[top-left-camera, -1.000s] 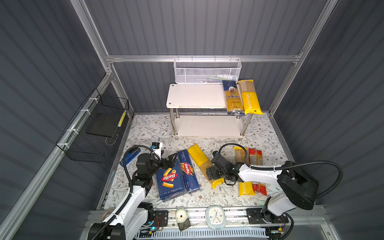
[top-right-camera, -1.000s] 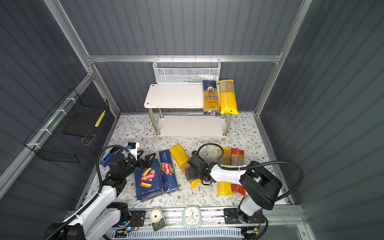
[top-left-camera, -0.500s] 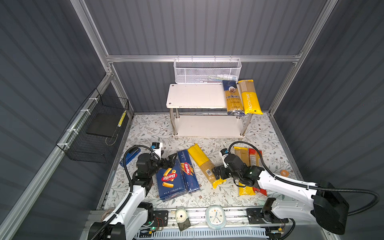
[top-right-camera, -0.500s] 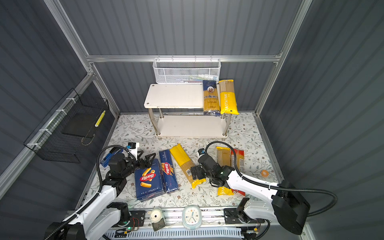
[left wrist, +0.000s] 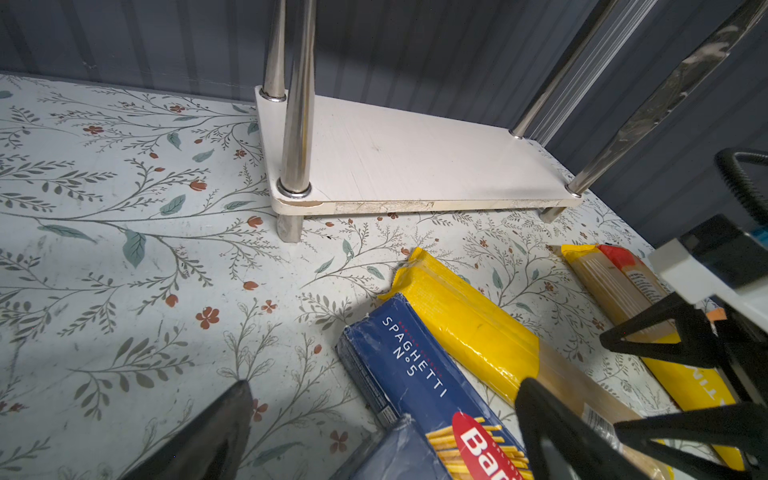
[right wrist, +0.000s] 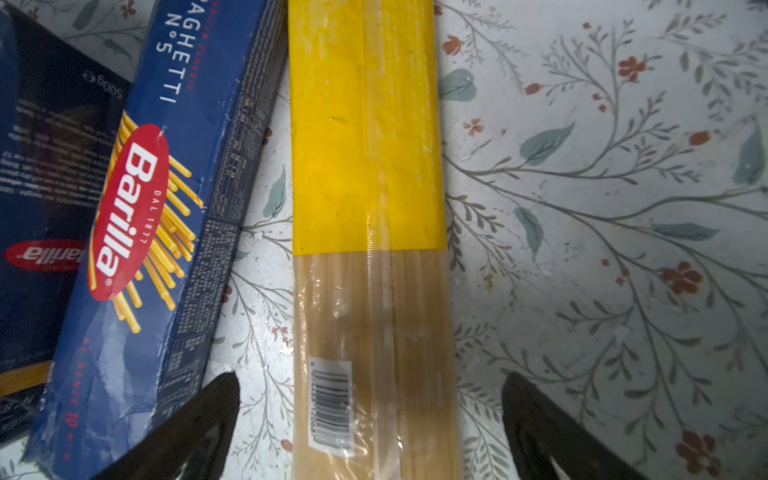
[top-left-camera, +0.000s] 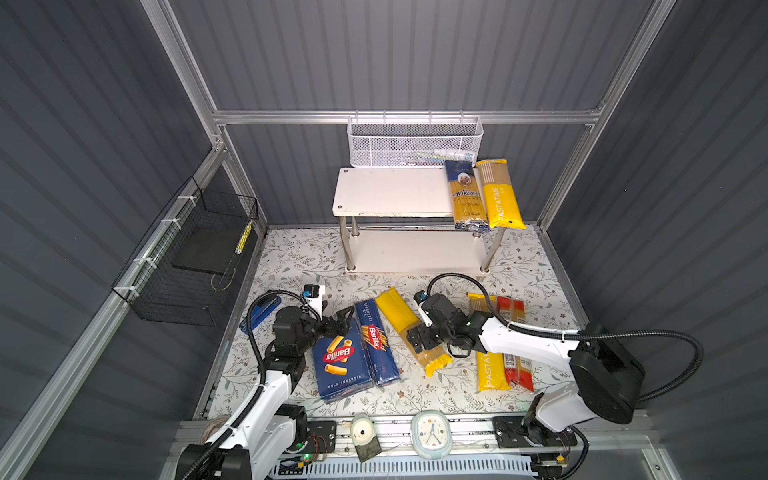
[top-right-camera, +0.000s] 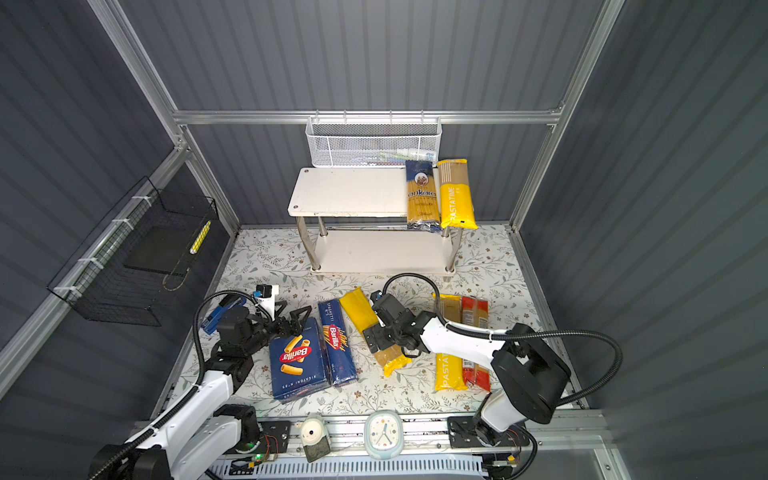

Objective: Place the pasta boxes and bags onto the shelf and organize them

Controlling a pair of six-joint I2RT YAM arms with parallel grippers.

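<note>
Pasta check: the plain yellow bag (right wrist: 365, 174) lies flat on the tabletop (top-left-camera: 291, 266) just beside the spaghetti box (top-left-camera: 376, 340). Over it hangs the right gripper (right wrist: 370, 386), jaws wide open on either side, not touching it. Next along is the rigatoni box (top-left-camera: 340, 357), with the left gripper (top-left-camera: 338, 322) at its far end, jaws open too. The yellow PASTATIME bag (top-left-camera: 492, 372) and the red bag (top-left-camera: 519, 374) lie together under the right arm. On the shelf (top-left-camera: 390, 191), top board, right end: the ankara bag (top-left-camera: 466, 195) and the other PASTATIME bag (top-left-camera: 500, 199).

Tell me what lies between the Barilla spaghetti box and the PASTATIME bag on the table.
The plain yellow spaghetti bag lies there, seen in both top views. The right gripper hovers over it, open jaws either side, as the right wrist view shows.
</note>
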